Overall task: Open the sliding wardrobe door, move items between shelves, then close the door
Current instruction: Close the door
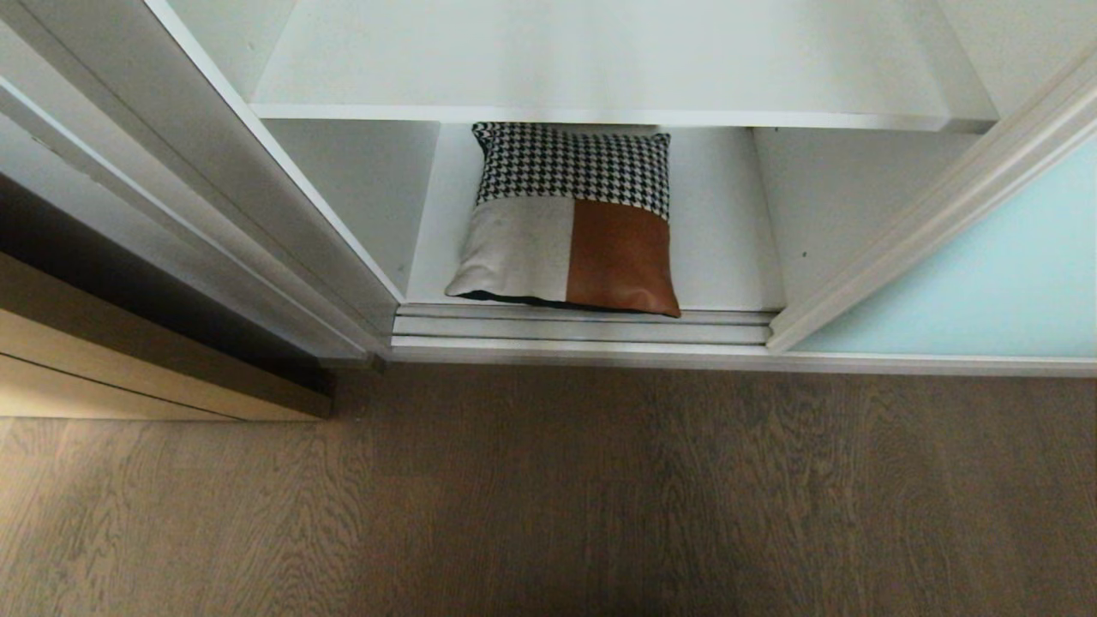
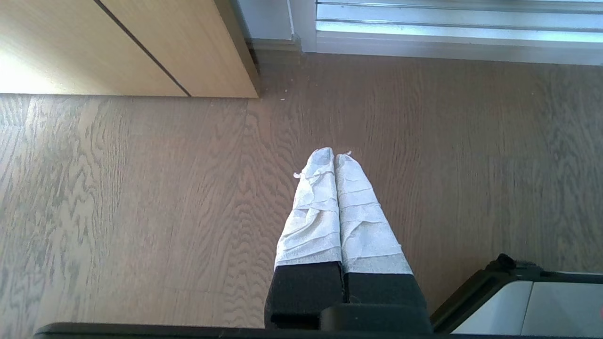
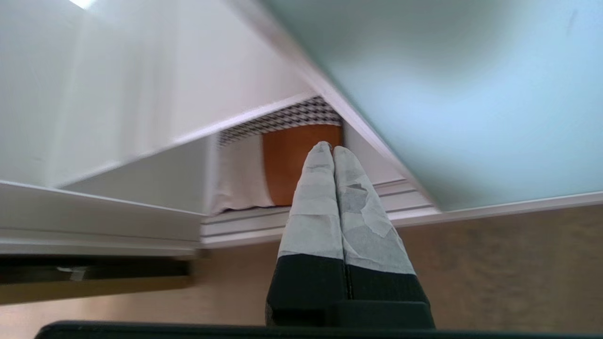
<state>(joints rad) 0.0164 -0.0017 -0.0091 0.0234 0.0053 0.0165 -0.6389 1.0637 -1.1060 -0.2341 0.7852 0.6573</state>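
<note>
cushion (image 1: 570,224): flat on bottom shelf (image 1: 728,257), sliding door (image 1: 986,274) open | likely soft, light, squashy; pinch a near corner | right claw (image 3: 328,149): pressed together, empty, aimed at it | left claw (image 2: 334,157): together, over floor (image 2: 141,188)

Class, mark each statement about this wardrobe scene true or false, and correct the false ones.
1. The cushion lies on the bottom shelf. True.
2. The sliding wardrobe door covers the cushion. False: it stands to the right, and the opening is clear.
3. The right gripper is shut and holds nothing. True.
4. The left gripper grips the cushion. False: it is shut and empty above the wood floor.
5. The upper shelf holds a cushion. False: it is bare.
</note>
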